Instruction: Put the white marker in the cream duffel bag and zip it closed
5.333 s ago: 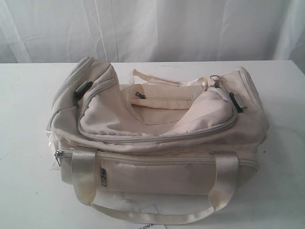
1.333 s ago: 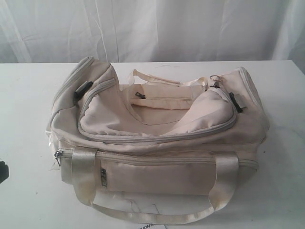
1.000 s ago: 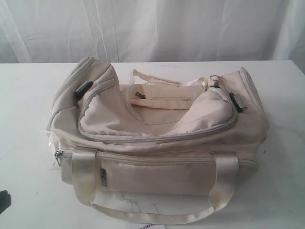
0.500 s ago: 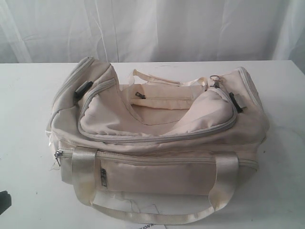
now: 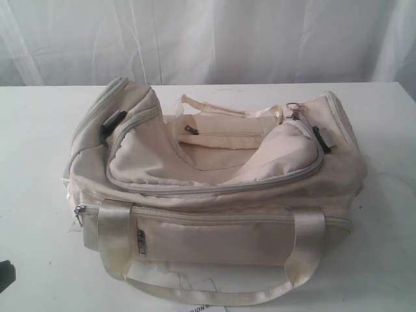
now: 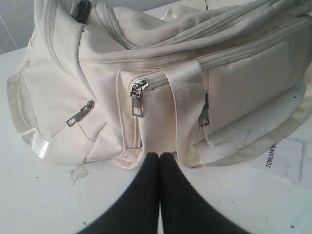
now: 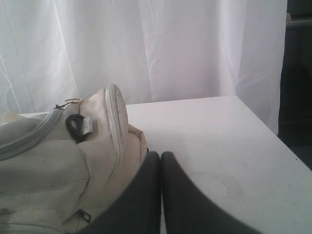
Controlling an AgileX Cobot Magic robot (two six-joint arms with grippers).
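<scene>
On table (image 6: 44,204), cream duffel bag (image 6: 234,73) lies just beyond left hand (image 6: 159,155).

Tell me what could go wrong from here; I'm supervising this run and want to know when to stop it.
The white marker shows in no view, so either arm may grope for it or close on fabric. The left gripper, shut, sits close to the cream duffel bag beside its webbing handle and a zipper pull; it could snag them. The sagging top flap may catch the marker.
</scene>
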